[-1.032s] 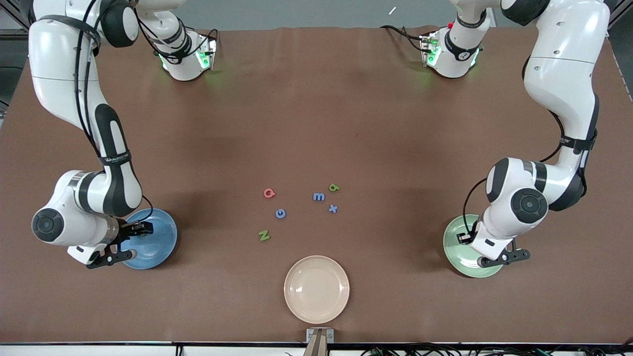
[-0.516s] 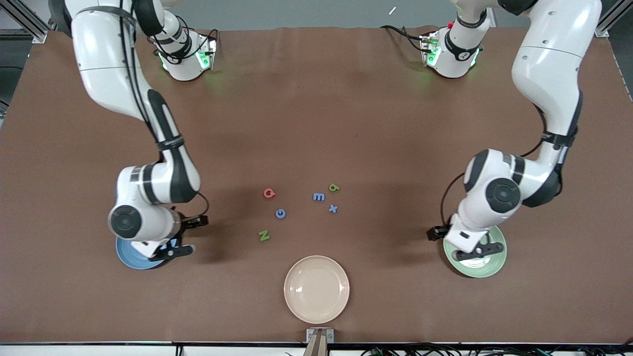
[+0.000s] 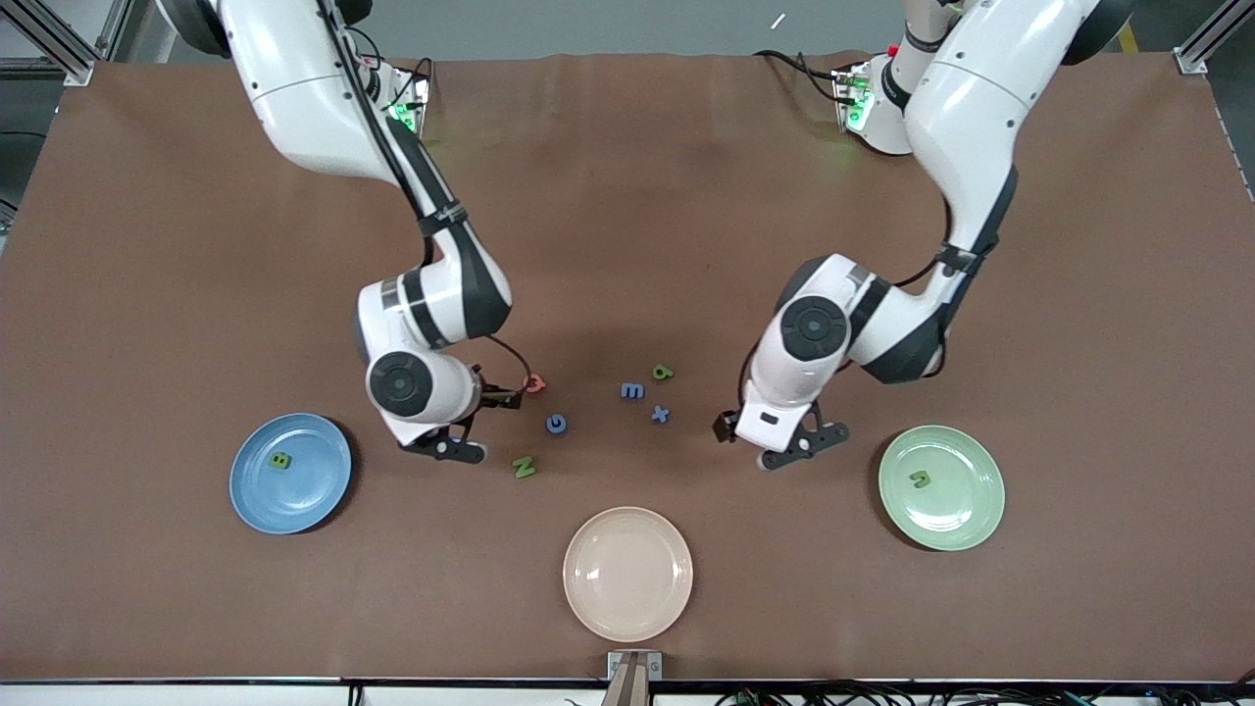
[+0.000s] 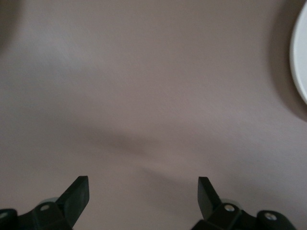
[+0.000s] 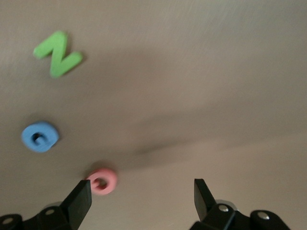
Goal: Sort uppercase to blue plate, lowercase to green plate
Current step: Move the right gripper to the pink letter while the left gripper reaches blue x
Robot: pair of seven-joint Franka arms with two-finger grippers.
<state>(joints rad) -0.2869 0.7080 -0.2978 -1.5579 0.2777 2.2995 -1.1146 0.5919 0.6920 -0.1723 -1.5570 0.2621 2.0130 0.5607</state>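
The blue plate (image 3: 314, 495) holds a green B (image 3: 280, 459). The green plate (image 3: 966, 510) holds a green u (image 3: 920, 479). On the table between them lie a pinkish-red G (image 3: 534, 383), a blue G (image 3: 556, 424), a green N (image 3: 524, 467), a blue m (image 3: 632, 390), a blue x (image 3: 660, 414) and a green q (image 3: 663, 372). My right gripper (image 3: 474, 424) is open and empty, low beside the pinkish-red G (image 5: 101, 180); its view also shows the blue G (image 5: 40, 137) and the N (image 5: 57, 60). My left gripper (image 3: 775, 436) is open and empty over bare table beside the x.
A cream plate (image 3: 627, 574) sits nearest the front camera, midway between the two coloured plates. A pale plate rim (image 4: 300, 62) shows at the edge of the left wrist view; I cannot tell which plate it is.
Both arms swung from over their plates toward the middle of the table. The B on the blue plate and the u on the green plate are now uncovered.
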